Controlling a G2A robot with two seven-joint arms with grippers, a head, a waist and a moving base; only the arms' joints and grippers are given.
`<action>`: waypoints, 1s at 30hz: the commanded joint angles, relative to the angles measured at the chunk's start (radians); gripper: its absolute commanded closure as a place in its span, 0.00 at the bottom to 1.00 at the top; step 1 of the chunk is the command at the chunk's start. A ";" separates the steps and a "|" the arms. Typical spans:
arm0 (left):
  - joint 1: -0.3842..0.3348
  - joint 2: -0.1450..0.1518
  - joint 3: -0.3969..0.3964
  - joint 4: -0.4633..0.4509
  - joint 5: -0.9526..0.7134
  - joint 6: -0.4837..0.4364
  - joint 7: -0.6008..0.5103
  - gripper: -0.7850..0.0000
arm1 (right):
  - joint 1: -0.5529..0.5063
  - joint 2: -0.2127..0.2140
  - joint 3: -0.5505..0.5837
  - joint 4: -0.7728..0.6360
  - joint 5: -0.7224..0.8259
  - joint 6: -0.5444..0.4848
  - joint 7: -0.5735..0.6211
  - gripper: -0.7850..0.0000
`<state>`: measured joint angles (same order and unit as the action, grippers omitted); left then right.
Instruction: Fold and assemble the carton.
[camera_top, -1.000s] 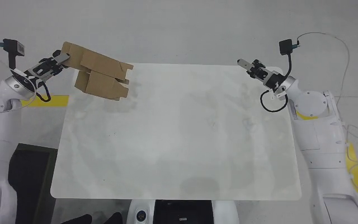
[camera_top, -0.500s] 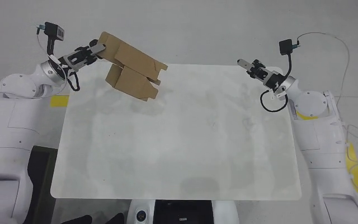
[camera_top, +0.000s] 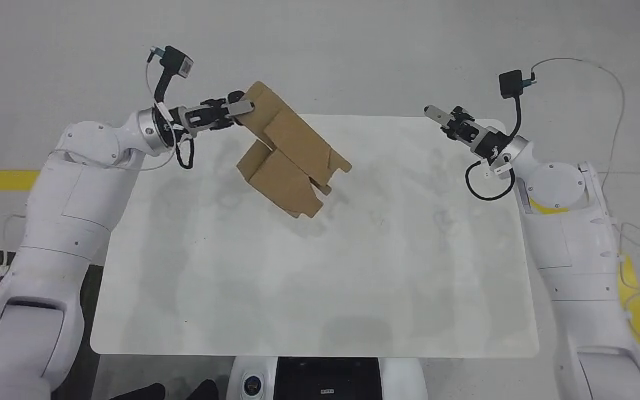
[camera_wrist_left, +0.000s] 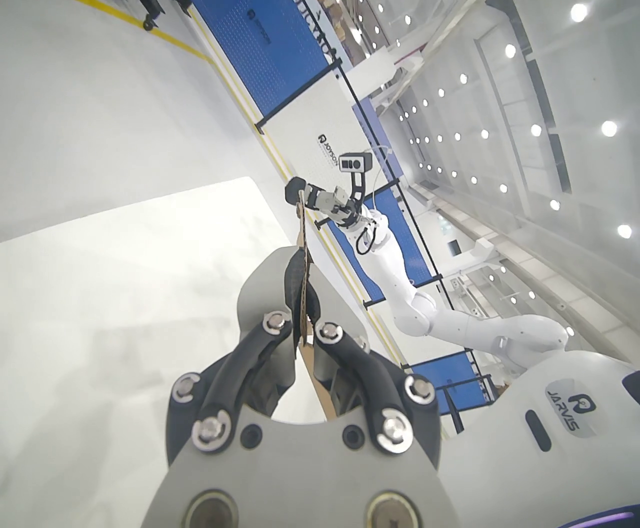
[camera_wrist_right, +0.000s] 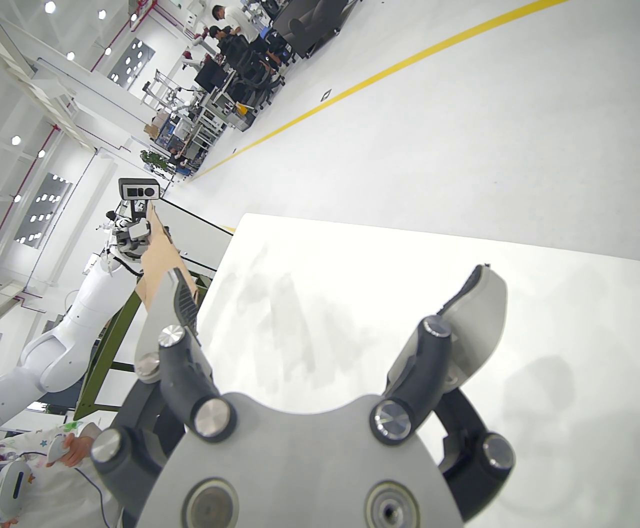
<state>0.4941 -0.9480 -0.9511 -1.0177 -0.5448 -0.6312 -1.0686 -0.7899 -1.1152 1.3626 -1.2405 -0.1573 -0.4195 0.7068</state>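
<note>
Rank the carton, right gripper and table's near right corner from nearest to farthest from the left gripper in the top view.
1. carton: held in the left gripper, far left.
2. right gripper: at the far edge, right side.
3. table's near right corner: closest to the robot.

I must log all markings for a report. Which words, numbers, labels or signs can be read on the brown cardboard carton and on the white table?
On the brown cardboard carton: no word, number or label on the faces that show.
On the white rectangular table: none.
On the carton edge pinched in the left claw: hidden, cannot be checked.
</note>
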 joint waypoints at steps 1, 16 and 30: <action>-0.001 -0.006 0.013 -0.008 0.003 -0.003 -0.014 1.00 | 0.000 0.000 0.000 0.000 0.000 0.000 0.000 0.00; -0.007 -0.044 0.094 -0.026 0.009 0.020 -0.141 1.00 | -0.007 -0.002 -0.031 0.001 0.032 0.006 0.059 0.00; -0.033 -0.015 0.179 -0.181 0.010 0.077 -0.198 1.00 | 0.147 -0.045 -0.224 0.234 0.390 -0.197 0.475 0.00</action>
<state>0.4632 -0.9653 -0.7763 -1.1960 -0.5076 -0.5613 -1.2595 -0.6567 -1.1564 1.1524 -1.0225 0.2033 -0.6028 1.1460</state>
